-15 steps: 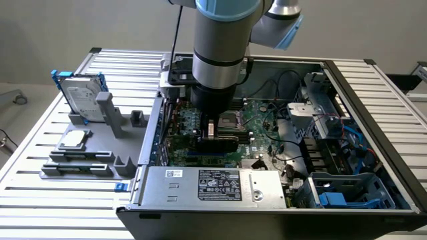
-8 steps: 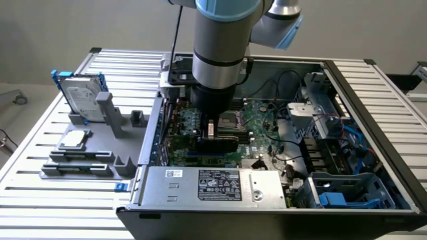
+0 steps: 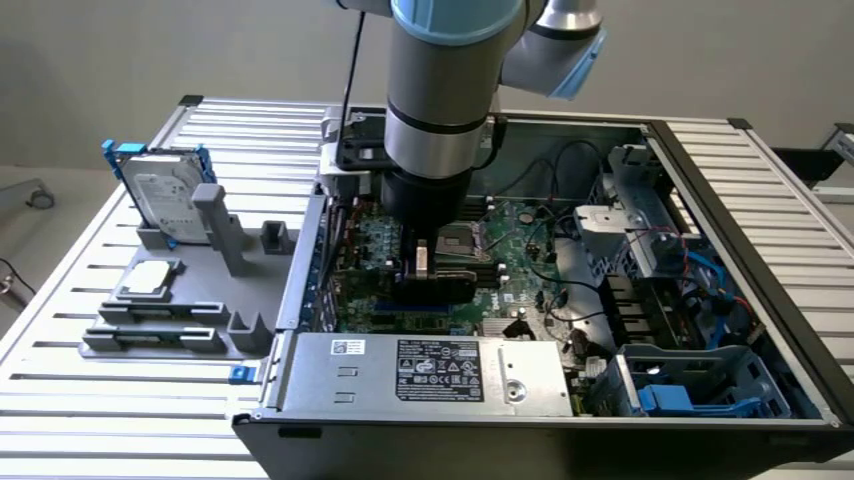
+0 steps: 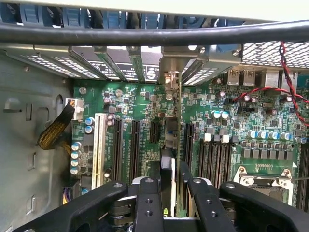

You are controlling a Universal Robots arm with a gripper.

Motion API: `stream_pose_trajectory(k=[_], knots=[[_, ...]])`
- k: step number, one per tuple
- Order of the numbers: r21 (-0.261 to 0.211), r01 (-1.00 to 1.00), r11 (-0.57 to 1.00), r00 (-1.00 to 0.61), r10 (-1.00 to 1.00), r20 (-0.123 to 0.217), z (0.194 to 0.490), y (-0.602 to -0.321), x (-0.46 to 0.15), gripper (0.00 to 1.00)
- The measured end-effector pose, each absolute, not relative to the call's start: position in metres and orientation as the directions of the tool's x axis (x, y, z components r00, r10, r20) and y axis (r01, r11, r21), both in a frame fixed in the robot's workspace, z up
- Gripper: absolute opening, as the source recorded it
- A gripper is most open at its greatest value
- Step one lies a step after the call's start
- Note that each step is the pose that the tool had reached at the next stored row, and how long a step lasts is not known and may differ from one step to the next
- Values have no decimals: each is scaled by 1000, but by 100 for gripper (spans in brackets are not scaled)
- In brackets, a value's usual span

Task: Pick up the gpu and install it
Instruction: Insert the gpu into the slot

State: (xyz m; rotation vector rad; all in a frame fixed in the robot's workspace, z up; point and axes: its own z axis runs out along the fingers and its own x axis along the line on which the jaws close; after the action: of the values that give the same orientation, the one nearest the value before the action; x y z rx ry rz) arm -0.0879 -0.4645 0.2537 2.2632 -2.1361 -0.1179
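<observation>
As the gpu [image 4: 169,140] must seat edge-first, I hold it upright, bracket end leading | fingers [image 4: 147,203] closed narrowly on its upper edge | low over the motherboard [image 4: 231,140]; whether seated, I cannot tell

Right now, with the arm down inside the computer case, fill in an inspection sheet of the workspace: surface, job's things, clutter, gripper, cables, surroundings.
Surface: slatted metal table carrying an open computer case and a grey fixture.
Job's things: gpu upright, edge-on, over the motherboard slots; whether it is seated cannot be told.
Clutter: hard drive in a blue frame standing in the fixture; square silver chip lying on it.
Gripper: gripper shut on the gpu, inside the case.
Cables: thick black cable across the wrist view; red-black twisted wire above the motherboard.
Surroundings: plain grey wall.
</observation>
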Motion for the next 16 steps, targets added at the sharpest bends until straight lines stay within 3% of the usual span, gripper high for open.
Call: stream_pose_trajectory(k=[16], knots=[[72,-996,-50,48,-998,-38,261,-465,-90,26]])
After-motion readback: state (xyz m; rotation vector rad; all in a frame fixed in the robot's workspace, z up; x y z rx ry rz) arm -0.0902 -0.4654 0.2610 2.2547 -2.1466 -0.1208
